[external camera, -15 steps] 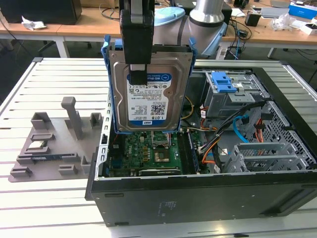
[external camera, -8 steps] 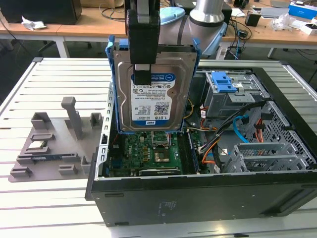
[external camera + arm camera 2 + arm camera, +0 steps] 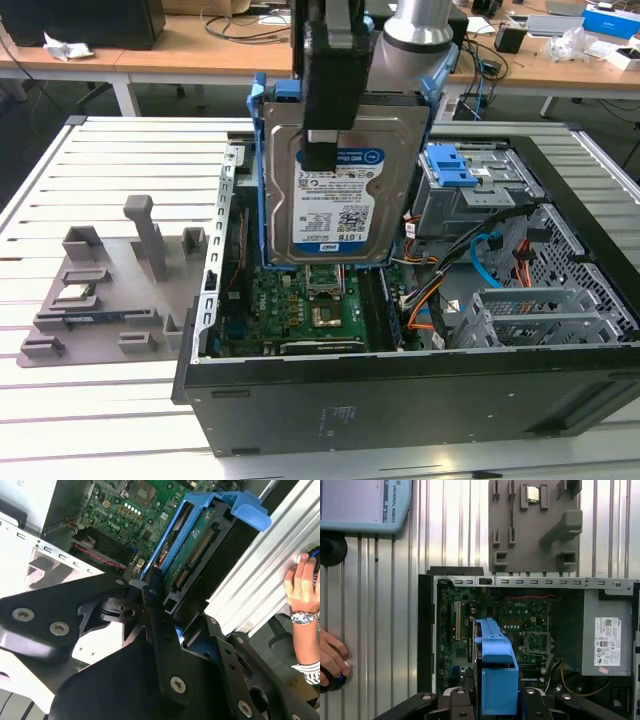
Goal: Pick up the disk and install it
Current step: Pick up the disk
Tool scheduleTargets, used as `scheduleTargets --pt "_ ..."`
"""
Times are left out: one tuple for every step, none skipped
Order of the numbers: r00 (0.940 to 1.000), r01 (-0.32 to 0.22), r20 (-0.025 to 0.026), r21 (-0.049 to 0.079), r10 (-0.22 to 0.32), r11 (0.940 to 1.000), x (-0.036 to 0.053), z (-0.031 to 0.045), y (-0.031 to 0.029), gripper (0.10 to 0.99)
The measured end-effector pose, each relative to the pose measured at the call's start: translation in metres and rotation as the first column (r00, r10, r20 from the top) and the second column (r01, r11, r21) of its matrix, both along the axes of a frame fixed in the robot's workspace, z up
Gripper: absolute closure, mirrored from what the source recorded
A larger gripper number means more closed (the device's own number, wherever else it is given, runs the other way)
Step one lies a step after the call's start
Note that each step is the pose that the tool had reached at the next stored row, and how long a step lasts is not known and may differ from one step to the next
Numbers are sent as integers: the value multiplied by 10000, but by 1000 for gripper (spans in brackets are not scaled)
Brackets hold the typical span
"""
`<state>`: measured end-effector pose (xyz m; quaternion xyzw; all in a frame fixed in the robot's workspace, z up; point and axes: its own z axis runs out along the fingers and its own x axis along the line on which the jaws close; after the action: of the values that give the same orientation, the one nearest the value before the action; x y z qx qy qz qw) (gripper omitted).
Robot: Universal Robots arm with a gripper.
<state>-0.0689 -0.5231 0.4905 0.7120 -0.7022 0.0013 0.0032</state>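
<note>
The disk (image 3: 345, 200), a silver hard drive with a white-and-blue label in a bright blue bracket, hangs upright above the open computer case (image 3: 400, 400). My gripper (image 3: 322, 150) is shut on its upper edge, one black finger lying over the label. In the first wrist view the disk (image 3: 495, 670) appears edge-on between the black fingers (image 3: 460, 702), over the motherboard (image 3: 520, 615). The second wrist view has the disk's (image 3: 192, 550) circuit-board side and connectors beyond the gripper (image 3: 160, 610).
A drive bay with a blue latch (image 3: 455, 170) sits at the case's far right in the exterior view. A grey fixture tray (image 3: 100, 290) holding a small silver chip (image 3: 75, 293) lies left of the case. A person's hand (image 3: 330, 660) rests on the slatted table beside a pendant (image 3: 365, 505).
</note>
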Motion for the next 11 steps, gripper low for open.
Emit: scheduleTargets --pt "10000 2 0 0 -2 10000 198 0 0 722" --pt "10000 2 0 0 -2 10000 221 0 0 722" --pt "10000 3 0 0 -3 10000 250 0 0 722" --pt "10000 1 0 0 -1 10000 283 0 0 722" --pt "10000 1 0 0 -1 10000 313 0 0 722" --pt "10000 1 0 0 -1 10000 358 0 0 722" --pt "10000 2 -1 -1 -2 10000 387 1 0 722" --pt "10000 1 -1 -1 -1 10000 413 1 0 722" --pt "10000 1 -1 0 -1 10000 454 0 0 722" --pt "10000 1 -1 0 -1 10000 481 0 0 722" --pt "10000 1 -1 -1 -1 10000 505 0 0 722"
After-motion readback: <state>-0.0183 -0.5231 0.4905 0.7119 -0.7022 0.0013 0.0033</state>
